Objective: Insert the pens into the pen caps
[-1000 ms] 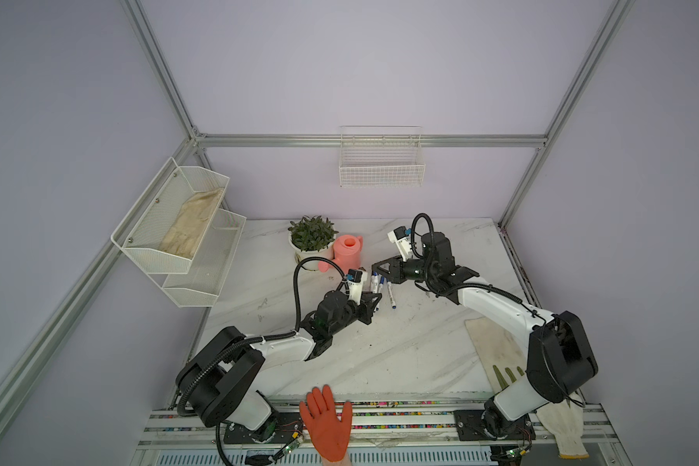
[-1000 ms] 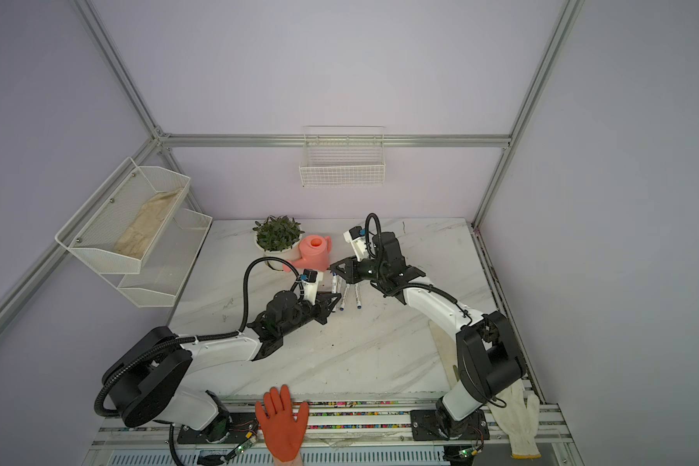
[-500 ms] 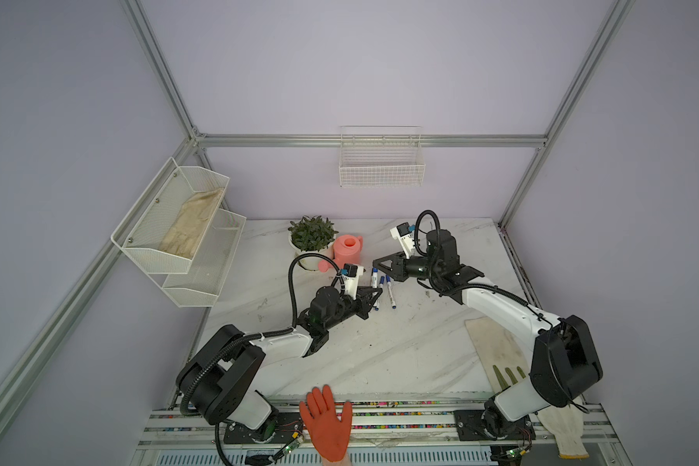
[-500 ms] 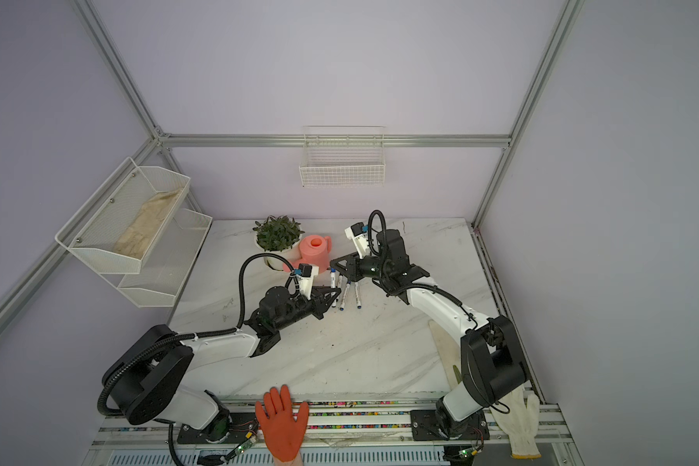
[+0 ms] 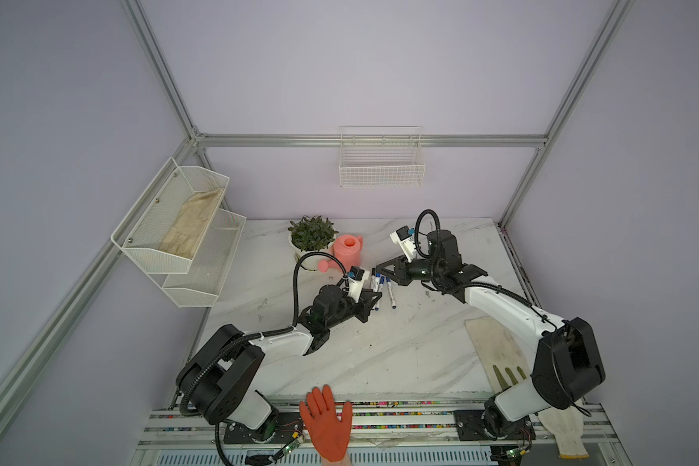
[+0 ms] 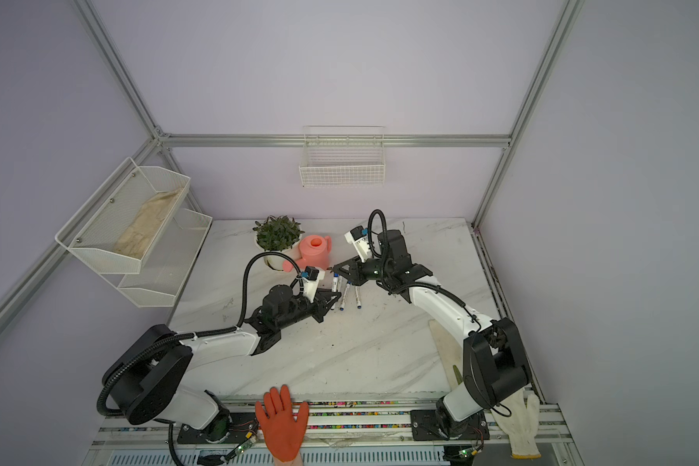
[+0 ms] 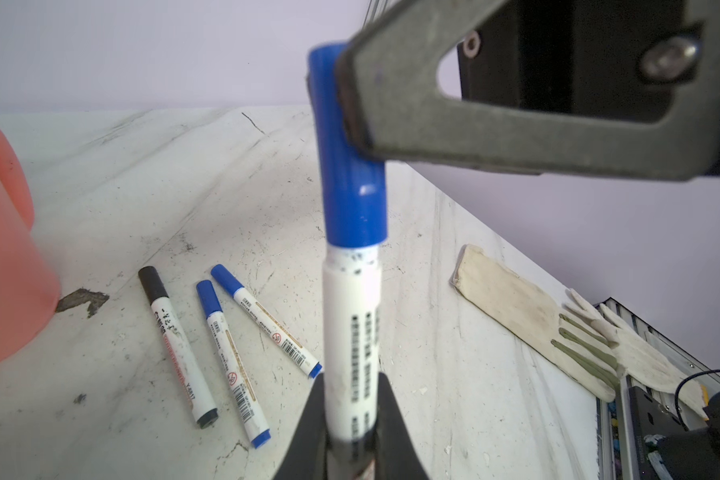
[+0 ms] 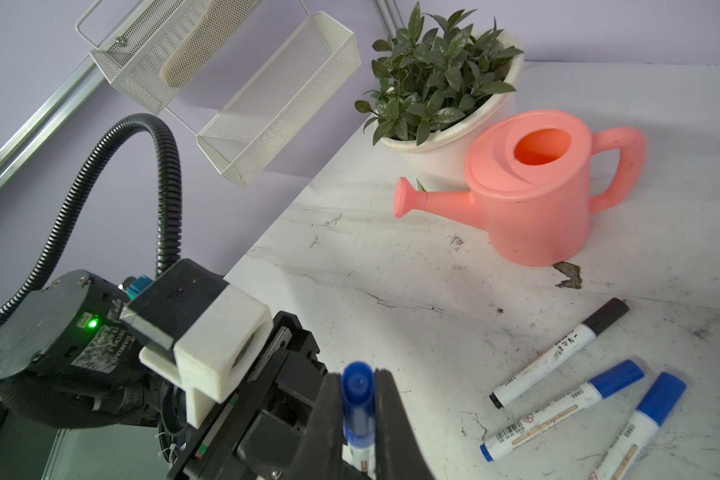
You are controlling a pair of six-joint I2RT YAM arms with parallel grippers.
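While the left gripper (image 7: 352, 399) is pinching the lower barrel of a white pen (image 7: 352, 324) between its pressed-in jaws, the right gripper (image 8: 358, 401) is clamping the blue cap (image 7: 352, 187) that is sitting over the pen's tip. Both are meeting in the air above the table (image 7: 142, 166), toward its far side and just right of the pink watering can (image 8: 533, 195).

A narrow speckled collar is showing between the cap's rim and the barrel's shoulder, so the cap is probably not sitting fully home yet.

On the marble nearby, a black-capped pen (image 7: 175, 345), a blue-capped pen (image 7: 231, 361) and a second blue-capped pen (image 7: 267, 320) are lying close together, already closed.

Several things are looking risky. If the two arms are pushing slightly off one line, the cap could jam or tilt. The smooth barrel could also be sliding back through the left jaws instead of entering. If either gripper is letting go too early, a loose cap could fall off and the pen could roll into the finished ones.
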